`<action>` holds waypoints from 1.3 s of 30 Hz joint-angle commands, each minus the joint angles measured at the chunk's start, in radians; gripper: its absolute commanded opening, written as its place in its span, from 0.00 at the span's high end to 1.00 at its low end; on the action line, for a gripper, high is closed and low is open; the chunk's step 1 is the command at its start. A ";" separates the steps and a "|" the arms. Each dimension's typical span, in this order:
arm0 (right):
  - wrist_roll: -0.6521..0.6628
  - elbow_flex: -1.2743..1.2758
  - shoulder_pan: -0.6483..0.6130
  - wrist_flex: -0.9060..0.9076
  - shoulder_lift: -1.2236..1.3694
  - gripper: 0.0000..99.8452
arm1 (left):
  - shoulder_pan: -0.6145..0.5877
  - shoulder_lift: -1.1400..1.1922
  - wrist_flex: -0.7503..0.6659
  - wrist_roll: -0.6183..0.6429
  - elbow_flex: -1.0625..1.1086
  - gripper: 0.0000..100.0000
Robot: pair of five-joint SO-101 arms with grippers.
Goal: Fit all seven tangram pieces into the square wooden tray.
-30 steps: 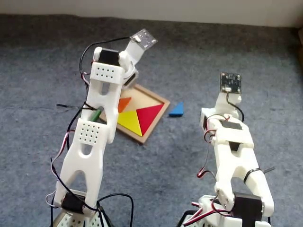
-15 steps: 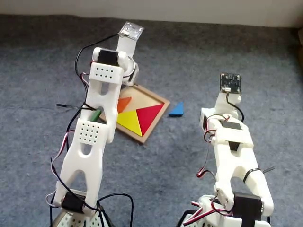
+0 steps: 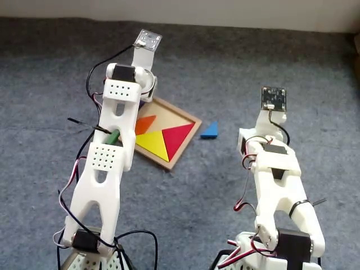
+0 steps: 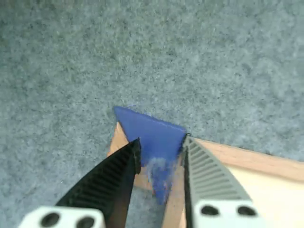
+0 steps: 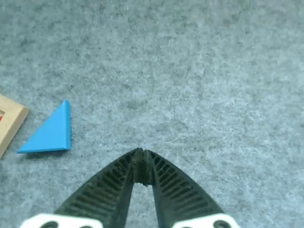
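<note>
tray (image 3: 190, 120): red triangle (image 3: 178, 135), yellow triangle (image 3: 154, 144) inside | light-blue triangle (image 3: 210, 131): on carpet (image 3: 292, 62) (just beside tray) | dark-blue piece (image 4: 153, 135): at tray corner

White printed links on left arm (image 3: 107, 169) and right arm (image 3: 278, 180), hole-grid plates on the left; black servos (image 3: 125, 73), black, red and white cables (image 3: 246, 199). Camera board (image 3: 273, 98) at each wrist. Ribbed black fingers (image 5: 109, 190) on white bases with screw holes

Carpeted indoor room, home or office unclear: grey-blue carpet (image 3: 304, 67) (short, dense pile) stretches back to a pale wall (image 3: 225, 8).
</note>
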 commanded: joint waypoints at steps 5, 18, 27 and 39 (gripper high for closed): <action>-0.002 -0.001 -0.001 -0.027 -0.045 0.99 | -0.021 -0.042 -0.009 -0.002 -0.041 0.90; -0.002 -0.001 -0.001 -0.027 -0.045 0.99 | -0.030 -0.137 -0.003 0.006 -0.039 0.79; -0.002 -0.001 -0.001 -0.027 -0.045 0.99 | -0.120 -0.139 -0.003 0.002 -0.039 0.73; -0.002 -0.001 -0.001 -0.027 -0.045 0.99 | -0.188 -0.294 0.236 -0.157 -0.038 0.73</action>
